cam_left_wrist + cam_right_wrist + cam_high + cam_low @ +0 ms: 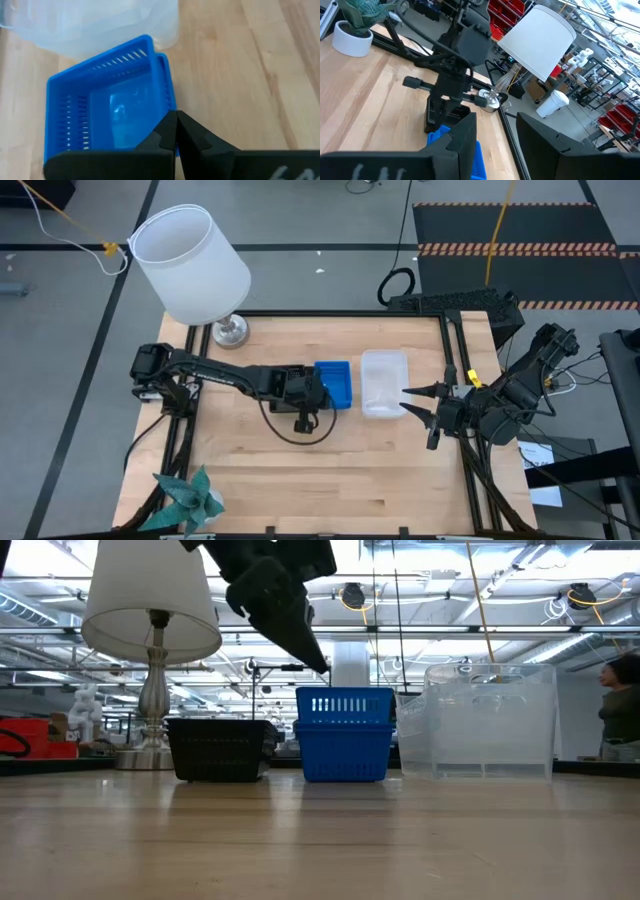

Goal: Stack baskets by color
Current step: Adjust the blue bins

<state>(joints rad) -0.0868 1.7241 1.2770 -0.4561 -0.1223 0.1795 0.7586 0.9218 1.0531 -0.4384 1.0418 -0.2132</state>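
Though close to done, not confirmed finished. Looks sorted into three piles in a row mid-table (300, 470): black baskets (220, 748), blue baskets (338, 383), clear baskets (384, 383), just beside one another. No loose basket anywhere else. Can't count layers per pile, so can't confirm three each. Left to do, at a guess: seat the top blue one flat, back both arms off.

Left gripper (316, 390) over the near rim of the blue pile, fingers clenched; not pinching the rim, just hovering shut. Right gripper (415, 402) at the table's right edge, near the clear pile, fingers spread, holding nothing.

View differences:
- High view: partly hides the black pile under the left arm; clearer in the low view and right wrist view.
- Low view: shows the blue pile as two tiers, gripper tip above its rim.
- Left wrist view: shows the top blue basket sitting skewed inside the one below.
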